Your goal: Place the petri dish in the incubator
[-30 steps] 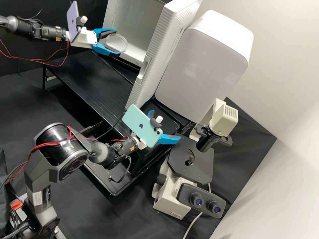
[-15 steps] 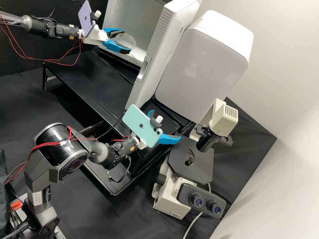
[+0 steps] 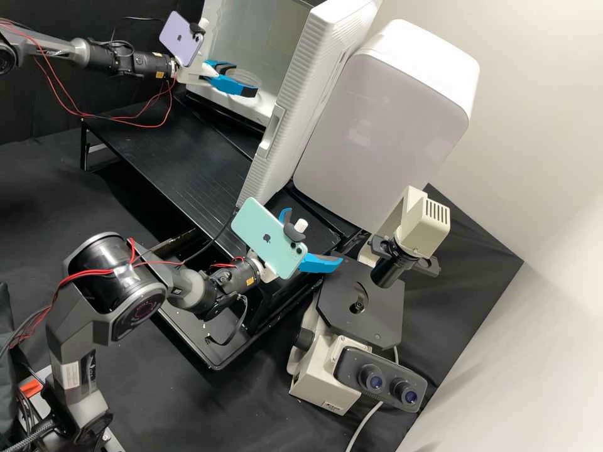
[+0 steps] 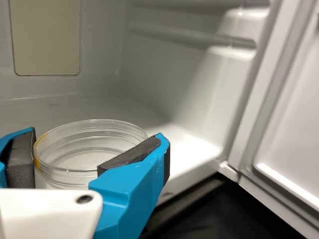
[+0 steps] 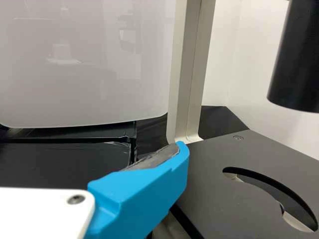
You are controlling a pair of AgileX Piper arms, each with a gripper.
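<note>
grips the clear petri dish in the left claw, clenched with black pads against opposite sides of the dish wall. holds it level inside the open front of the white incubator, low over the pale chamber floor; cannot tell whether touching that floor or just clear of it. extends there from the far left, above the black slatted shelf on the worktop, with red wires along the arm and a purple phone clamped at the wrist. has the ribbed incubator door swung wide, standing near the dish. rests the right claw well apart at the near end, released, blue fingers spread with nothing between them, just beside the black stage of the microscope and in front of a frosted white box-shaped unit. carries a mint-green phone on that wrist.
</note>
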